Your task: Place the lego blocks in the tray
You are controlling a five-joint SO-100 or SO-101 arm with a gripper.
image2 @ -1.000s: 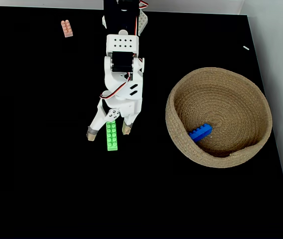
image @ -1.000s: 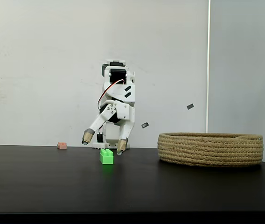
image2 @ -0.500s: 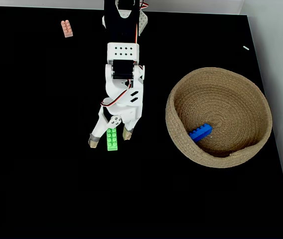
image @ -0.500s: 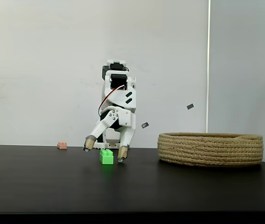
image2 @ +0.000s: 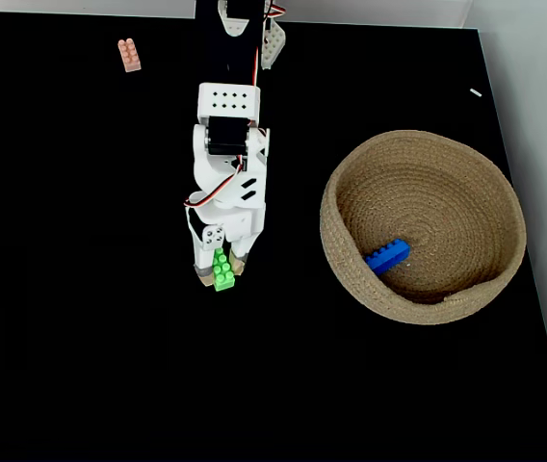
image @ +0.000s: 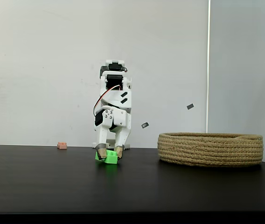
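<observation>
Near the middle of both fixed views, the pincer (image2: 220,276) is closed on the green brick (image2: 222,272), which sits tilted at the black table (image2: 81,337). The blue brick (image2: 387,255) lies inside the rope basket (image2: 418,311) at right, and the pink brick (image2: 129,55) rests on the table at upper left.

Arm bent down, tool (image2: 220,276) fingers nearly together.

One fixed view sits low, about level with the black bench (image: 132,186), and looks straight across it toward the white wall from some way off. The other fixed view hangs above and looks straight down on the bench (image2: 81,289). Both share the white jointed arm (image: 113,112) (image2: 227,173), the coiled tan rope basket (image: 211,149) (image2: 351,279) and the small pale pink studded brick (image: 62,145) (image2: 129,55).
</observation>
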